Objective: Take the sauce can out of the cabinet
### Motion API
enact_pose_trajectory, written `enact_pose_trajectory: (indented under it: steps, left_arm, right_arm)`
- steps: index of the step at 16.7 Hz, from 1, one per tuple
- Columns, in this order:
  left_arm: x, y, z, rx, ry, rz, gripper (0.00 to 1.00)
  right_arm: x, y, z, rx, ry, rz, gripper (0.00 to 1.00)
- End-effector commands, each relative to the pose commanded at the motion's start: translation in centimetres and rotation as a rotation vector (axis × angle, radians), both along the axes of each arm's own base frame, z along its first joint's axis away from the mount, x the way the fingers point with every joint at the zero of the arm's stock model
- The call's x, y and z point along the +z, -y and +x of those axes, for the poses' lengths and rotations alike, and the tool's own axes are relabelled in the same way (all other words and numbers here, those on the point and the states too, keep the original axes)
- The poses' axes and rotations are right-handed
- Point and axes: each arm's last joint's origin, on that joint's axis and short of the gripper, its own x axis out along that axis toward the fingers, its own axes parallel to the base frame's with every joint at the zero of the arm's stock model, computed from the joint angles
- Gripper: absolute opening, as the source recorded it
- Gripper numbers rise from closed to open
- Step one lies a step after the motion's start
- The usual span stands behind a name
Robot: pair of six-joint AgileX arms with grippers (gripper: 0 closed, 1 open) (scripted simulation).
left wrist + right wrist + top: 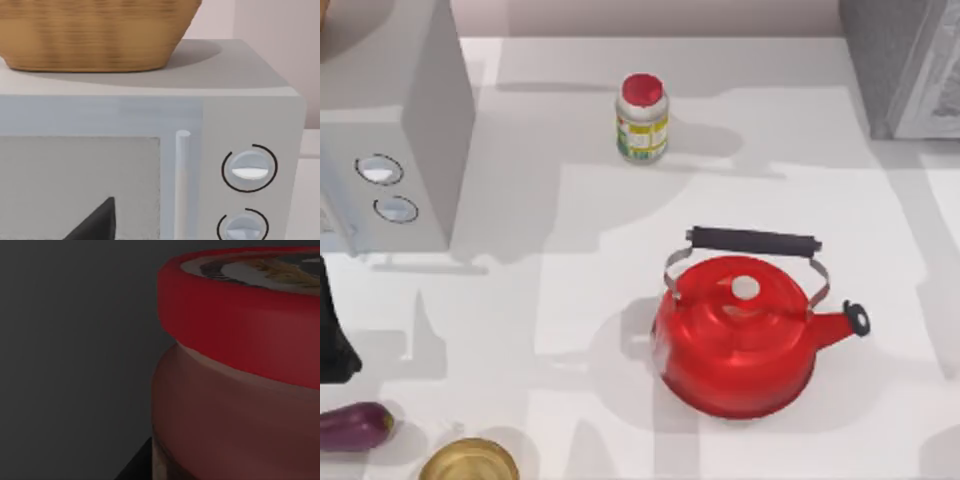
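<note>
Right wrist view, sauce can (240,390) upright, close

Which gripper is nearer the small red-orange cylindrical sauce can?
Right. Its wrist view has the red-rimmed sauce can right up close against dark grey surroundings. The left gripper faces the light grey two-knob appliance at the table's left side, away from the can.

Glossy red kettle (735,345) with matt black handle; woven wicker basket (95,35) atop smooth grey appliance (240,110).
</note>
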Motion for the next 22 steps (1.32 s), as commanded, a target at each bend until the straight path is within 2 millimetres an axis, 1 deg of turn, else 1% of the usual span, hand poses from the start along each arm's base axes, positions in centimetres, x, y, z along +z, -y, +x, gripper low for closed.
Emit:
enact_pose_trajectory:
  steps: [1, 2, 10, 12, 13, 15, 18, 20, 21, 22]
  left_arm:
    - [0.0, 0.0, 0.0, 0.000, 0.000, 0.000, 1.00]
    - [0.0, 0.0, 0.0, 0.000, 0.000, 0.000, 1.00]
    - [0.0, 0.0, 0.0, 0.000, 0.000, 0.000, 1.00]
    - [0.0, 0.0, 0.0, 0.000, 0.000, 0.000, 1.00]
    - [0.0, 0.0, 0.0, 0.000, 0.000, 0.000, 1.00]
    - [0.0, 0.0, 0.0, 0.000, 0.000, 0.000, 1.00]
    - [0.0, 0.0, 0.0, 0.000, 0.000, 0.000, 1.00]
    - [0.0, 0.0, 0.0, 0.000, 0.000, 0.000, 1.00]
    - [0.0, 0.0, 0.0, 0.000, 0.000, 0.000, 1.00]
    - [0.0, 0.0, 0.0, 0.000, 0.000, 0.000, 1.00]
  right_arm:
    - [0.0, 0.0, 0.0, 0.000, 0.000, 0.000, 0.02]
    - [0.0, 0.0, 0.0, 0.000, 0.000, 0.000, 0.00]
    - [0.0, -0.1, 0.0, 0.003, 0.000, 0.002, 0.00]
    - [0.3, -0.1, -0.6, 0.000, -0.001, 0.002, 0.00]
    - [0.8, -0.2, -1.4, -0.001, -0.003, 0.002, 0.00]
    - [2.1, -0.4, -4.2, -0.002, -0.003, 0.001, 0.00]
    - [4.6, -0.5, -10.5, -0.001, 0.011, 0.003, 0.00]
    - [5.7, -0.4, -14.6, 0.001, 0.016, 0.004, 0.00]
    - [5.9, -0.3, -16.1, 0.001, 0.013, 0.004, 0.00]
    - [6.0, -0.3, -17.2, 0.002, 0.007, 0.003, 0.00]
